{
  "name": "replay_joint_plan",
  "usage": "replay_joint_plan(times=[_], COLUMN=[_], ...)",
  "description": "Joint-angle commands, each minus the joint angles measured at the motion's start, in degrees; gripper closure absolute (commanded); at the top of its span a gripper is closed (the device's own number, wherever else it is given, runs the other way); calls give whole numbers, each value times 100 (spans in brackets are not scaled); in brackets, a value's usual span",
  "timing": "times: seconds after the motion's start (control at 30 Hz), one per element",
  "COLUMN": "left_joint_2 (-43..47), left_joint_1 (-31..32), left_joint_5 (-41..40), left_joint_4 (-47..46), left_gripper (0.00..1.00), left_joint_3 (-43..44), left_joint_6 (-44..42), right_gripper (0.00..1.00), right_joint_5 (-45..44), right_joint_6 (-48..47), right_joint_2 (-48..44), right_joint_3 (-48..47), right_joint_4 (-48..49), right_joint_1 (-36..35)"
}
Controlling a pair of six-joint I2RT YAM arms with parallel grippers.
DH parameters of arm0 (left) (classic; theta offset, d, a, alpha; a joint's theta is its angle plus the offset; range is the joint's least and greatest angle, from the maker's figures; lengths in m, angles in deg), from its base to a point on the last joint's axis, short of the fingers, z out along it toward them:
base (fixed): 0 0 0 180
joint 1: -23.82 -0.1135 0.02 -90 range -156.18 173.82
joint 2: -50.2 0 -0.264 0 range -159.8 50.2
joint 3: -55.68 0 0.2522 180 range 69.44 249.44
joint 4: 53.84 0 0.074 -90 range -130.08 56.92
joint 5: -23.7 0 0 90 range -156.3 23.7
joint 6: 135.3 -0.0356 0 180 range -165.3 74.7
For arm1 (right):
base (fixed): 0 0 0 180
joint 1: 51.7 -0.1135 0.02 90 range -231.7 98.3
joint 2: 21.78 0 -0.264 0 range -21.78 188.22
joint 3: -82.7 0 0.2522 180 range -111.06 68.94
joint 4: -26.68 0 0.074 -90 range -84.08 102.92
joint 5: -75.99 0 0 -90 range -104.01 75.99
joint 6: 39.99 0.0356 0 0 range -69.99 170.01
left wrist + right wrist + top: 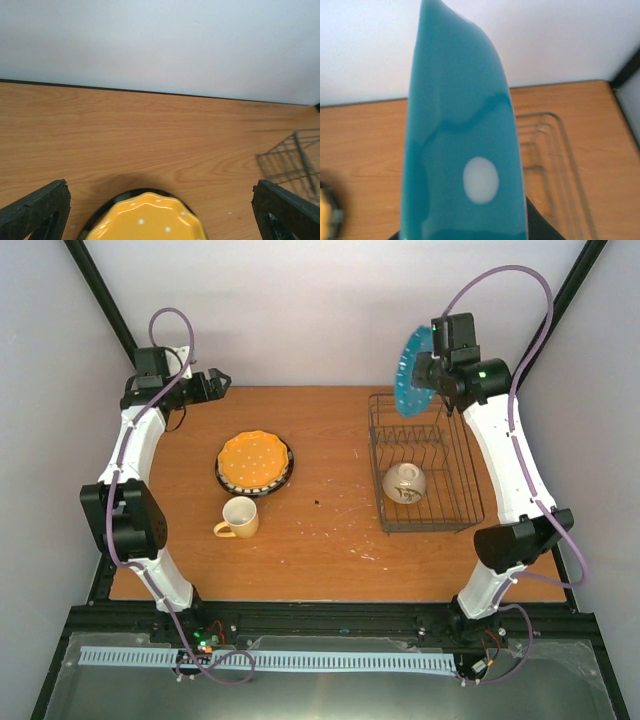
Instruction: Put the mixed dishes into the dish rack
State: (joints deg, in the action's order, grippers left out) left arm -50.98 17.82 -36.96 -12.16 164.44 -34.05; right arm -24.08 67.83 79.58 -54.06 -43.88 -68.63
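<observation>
My right gripper (428,368) is shut on the teal white-dotted plate (411,372) and holds it on edge in the air above the far end of the dark wire dish rack (470,475). The plate fills the middle of the right wrist view (465,150). The cream bowl (404,483) lies inside the rack. The orange-yellow dotted plate (252,460) is stacked on the black-and-white striped-rim plate (287,476) on the table's left half; both show in the left wrist view (150,220). The small yellow mug (239,517) stands near them. My left gripper (218,379) is open and empty at the far left.
The wooden table (330,540) ends at a white back wall, with black frame posts in the corners. The rack's corner (292,160) shows at the right of the left wrist view.
</observation>
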Motion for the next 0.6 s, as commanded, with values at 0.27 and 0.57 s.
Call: replay_joint_plan(times=[0.27,0.57], left_joint_2=[-166,-39], left_joint_1=[-72,-94], left_joint_5=[-1305,-1395], left_joint_4=[493,367], left_gripper=[0,0], left_joint_3=[181,-151], left_joint_6=[-612,-606], right_gripper=[97,97], right_joint_5=[-1713,-1178], right_joint_6=[-775,-638], right_joint_2=[-48,130], right_joint_3=[1165,1519], right_joint_4=[-348,-69], right_joint_1=[-522,-548])
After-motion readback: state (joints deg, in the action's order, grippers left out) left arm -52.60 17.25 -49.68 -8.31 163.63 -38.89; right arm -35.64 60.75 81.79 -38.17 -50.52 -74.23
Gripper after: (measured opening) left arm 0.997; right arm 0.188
